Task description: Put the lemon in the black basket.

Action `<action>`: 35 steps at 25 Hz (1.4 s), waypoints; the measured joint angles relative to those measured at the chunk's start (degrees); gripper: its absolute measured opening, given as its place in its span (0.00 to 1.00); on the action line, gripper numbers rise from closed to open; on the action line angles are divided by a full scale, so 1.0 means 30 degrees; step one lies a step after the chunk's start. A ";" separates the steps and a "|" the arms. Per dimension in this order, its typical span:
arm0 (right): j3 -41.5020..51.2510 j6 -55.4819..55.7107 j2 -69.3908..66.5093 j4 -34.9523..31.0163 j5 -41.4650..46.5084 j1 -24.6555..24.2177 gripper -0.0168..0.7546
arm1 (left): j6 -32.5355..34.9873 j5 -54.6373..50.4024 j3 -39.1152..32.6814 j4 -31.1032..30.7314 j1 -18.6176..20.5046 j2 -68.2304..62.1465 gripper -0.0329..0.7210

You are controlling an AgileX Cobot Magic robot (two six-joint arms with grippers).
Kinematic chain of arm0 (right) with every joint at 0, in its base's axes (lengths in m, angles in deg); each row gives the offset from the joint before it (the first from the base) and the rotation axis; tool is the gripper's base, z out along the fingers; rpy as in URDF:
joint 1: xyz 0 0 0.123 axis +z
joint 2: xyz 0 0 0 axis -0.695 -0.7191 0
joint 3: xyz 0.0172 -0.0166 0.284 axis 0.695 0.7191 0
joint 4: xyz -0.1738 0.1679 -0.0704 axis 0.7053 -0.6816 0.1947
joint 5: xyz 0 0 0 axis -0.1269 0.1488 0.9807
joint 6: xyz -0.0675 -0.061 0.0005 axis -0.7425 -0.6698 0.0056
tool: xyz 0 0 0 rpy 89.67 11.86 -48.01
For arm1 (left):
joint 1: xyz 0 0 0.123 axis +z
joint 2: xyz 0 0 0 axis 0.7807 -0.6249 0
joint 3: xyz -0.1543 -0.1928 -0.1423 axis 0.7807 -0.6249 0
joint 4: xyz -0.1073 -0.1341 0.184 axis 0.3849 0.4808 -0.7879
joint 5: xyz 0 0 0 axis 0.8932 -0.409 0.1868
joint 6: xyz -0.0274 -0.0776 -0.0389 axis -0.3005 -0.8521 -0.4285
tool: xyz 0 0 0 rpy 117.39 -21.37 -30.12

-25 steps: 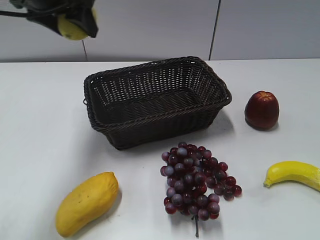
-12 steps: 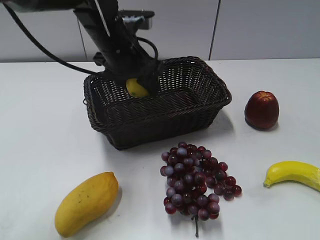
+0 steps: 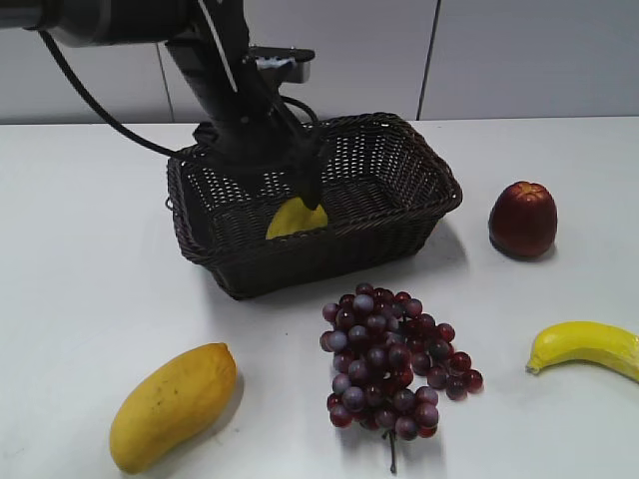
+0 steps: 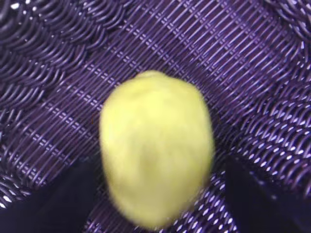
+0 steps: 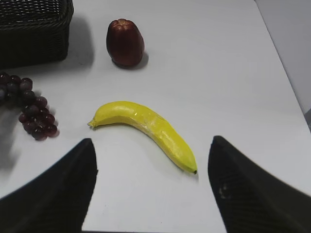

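Note:
The lemon (image 3: 296, 219), pale greenish-yellow, is inside the black basket (image 3: 399, 215), low over its woven floor. My left gripper (image 3: 308, 182) is just above it, inside the basket, with its jaws open. In the left wrist view the lemon (image 4: 156, 150) is blurred and lies between the dark fingers of the left gripper (image 4: 160, 167), with a gap on the right side and the basket floor (image 4: 243, 73) behind. My right gripper (image 5: 151, 144) is open and empty above the table; it is out of the exterior view.
A yellow mango (image 3: 172, 404) lies front left, purple grapes (image 3: 394, 364) in front of the basket, a dark red fruit (image 3: 522, 220) to its right, and a banana (image 3: 584, 344) front right. The banana (image 5: 146, 124) lies just ahead of the right gripper.
My left arm came down from the upper left with the lemon into the basket. The jaws have opened and the lemon has dropped lower toward the basket floor.

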 joint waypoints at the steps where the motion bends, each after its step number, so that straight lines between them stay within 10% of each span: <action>1: 0.0000 0.0000 0.0000 0.0000 0.0000 0.0000 0.78 | 0.0000 -0.0580 0.0407 -0.0069 0.0000 0.0173 0.92; 17: 0.0000 0.0000 0.0000 0.0000 0.0000 0.0000 0.78 | -0.2004 -0.4151 0.4380 -0.5004 0.0000 0.8047 0.87; 35: 0.0000 0.0000 0.0000 0.0000 0.0000 0.0000 0.78 | -0.4867 -0.4280 -1.3598 -0.7598 0.1273 2.1400 0.83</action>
